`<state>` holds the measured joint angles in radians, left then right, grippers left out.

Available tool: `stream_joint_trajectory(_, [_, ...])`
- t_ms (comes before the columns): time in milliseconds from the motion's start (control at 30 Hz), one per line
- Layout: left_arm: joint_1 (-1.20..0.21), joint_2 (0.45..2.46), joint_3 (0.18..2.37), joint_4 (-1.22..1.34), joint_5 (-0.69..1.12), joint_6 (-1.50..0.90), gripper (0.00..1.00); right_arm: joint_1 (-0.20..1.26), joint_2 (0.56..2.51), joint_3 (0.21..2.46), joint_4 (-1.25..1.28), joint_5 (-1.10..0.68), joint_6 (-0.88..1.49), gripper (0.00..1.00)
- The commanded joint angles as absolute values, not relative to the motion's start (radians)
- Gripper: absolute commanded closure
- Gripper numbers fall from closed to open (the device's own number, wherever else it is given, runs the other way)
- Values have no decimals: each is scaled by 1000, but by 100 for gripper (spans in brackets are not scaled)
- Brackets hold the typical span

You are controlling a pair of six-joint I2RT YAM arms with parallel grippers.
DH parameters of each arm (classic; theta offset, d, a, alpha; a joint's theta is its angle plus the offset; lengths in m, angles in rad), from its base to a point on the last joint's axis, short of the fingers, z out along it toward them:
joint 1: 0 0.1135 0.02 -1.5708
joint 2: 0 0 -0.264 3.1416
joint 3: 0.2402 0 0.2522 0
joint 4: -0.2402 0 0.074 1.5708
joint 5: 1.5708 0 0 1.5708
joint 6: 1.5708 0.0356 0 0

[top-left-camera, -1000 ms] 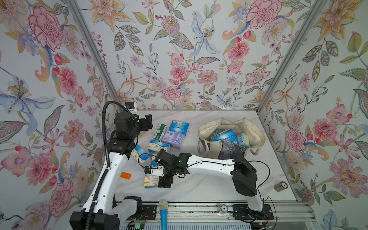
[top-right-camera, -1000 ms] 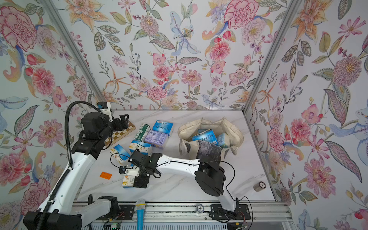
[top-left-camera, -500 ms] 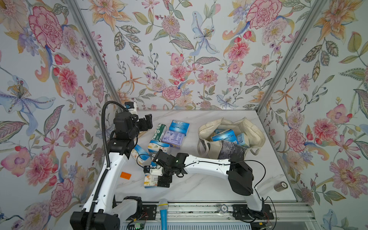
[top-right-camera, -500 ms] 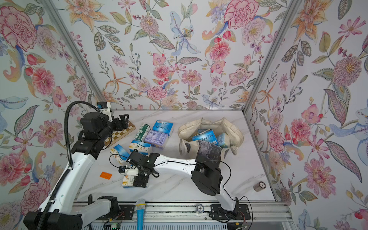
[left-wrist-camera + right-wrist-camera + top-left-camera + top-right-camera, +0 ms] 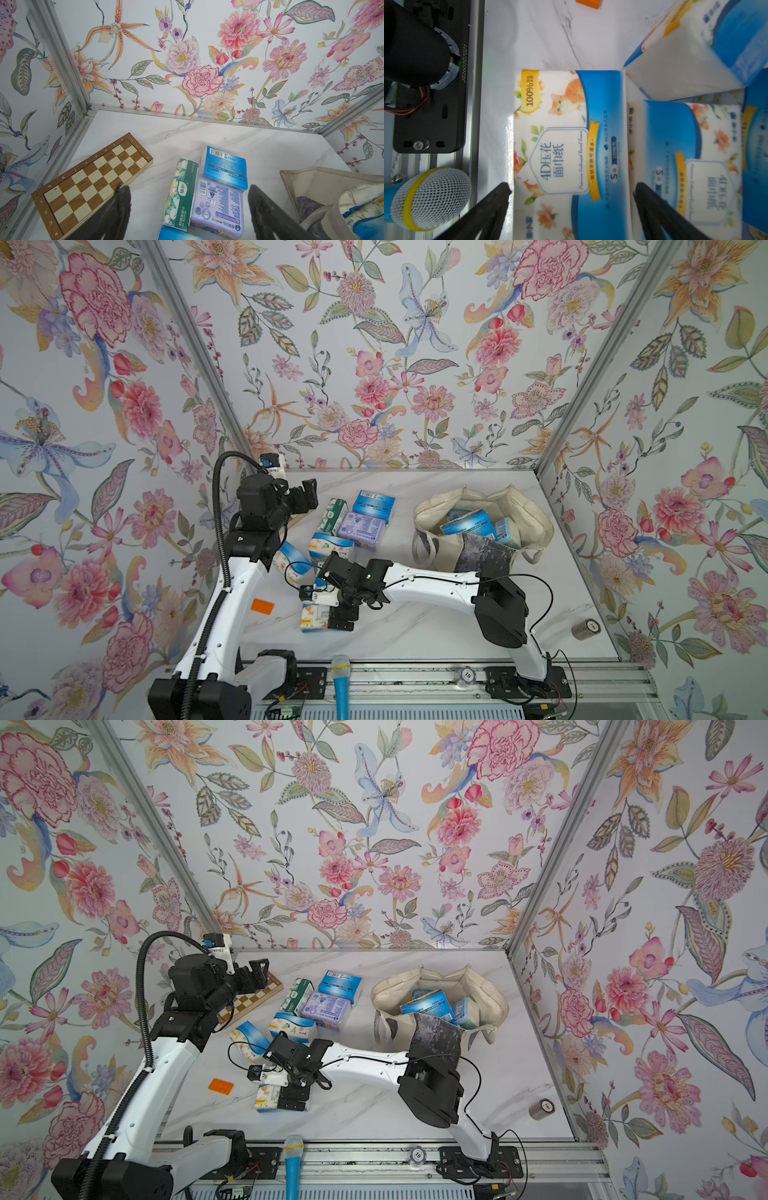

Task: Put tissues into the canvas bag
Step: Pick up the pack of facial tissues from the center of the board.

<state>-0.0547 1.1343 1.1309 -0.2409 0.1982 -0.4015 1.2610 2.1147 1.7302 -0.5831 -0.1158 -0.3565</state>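
Marble tabletop (image 5: 436,639) holds tissues (image 5: 361,526) between floral-papered walls (image 5: 374,331).

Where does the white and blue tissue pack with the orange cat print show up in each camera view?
Both top views: the white-and-blue cat-printed tissue pack lies low, left of centre.
Left wrist: not in it.
Right wrist: centre, between the fingers of the open right gripper.
Shared landmark: the blue mesh-headed microphone close by, absent only from the left wrist view.
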Motion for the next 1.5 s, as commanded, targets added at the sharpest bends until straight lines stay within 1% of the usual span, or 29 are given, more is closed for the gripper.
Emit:
stream_joint_trajectory(0, [-42,1132,1108,-221,215,-407,11,1264,2154,1756,-608,-127,-365,2])
stream_joint_trajectory(133, [-39,1131,1109,-221,218,-408,11,1263,2173,1766,-611,-109,-361,0])
stream_joint_trajectory(367, [-35,1131,1105,-218,225,-409,11,1261,2198,1788,-612,-83,-350,0])
stream_joint_trajectory(867, [-29,1127,1117,-221,232,-412,11,1266,2263,1844,-674,-131,-357,5])
stream_joint_trajectory(933, [-29,1127,1115,-222,233,-412,11,1266,2266,1845,-677,-126,-358,8])
stream_joint_trajectory(1033, [-28,1128,1118,-223,234,-412,11,1264,2261,1843,-678,-121,-359,15])
stream_joint_trajectory(1167, [-28,1129,1123,-225,234,-412,11,1258,2238,1853,-677,-130,-356,28])
stream_joint_trajectory(1233, [-28,1129,1122,-225,236,-413,11,1253,2216,1858,-676,-151,-353,33])
stream_joint_trajectory(1333, [-26,1128,1123,-229,233,-409,11,1243,2149,1847,-671,-219,-349,35])
stream_joint_trajectory(1467, [-26,1131,1124,-241,227,-403,11,1219,2012,1811,-654,-286,-335,37])
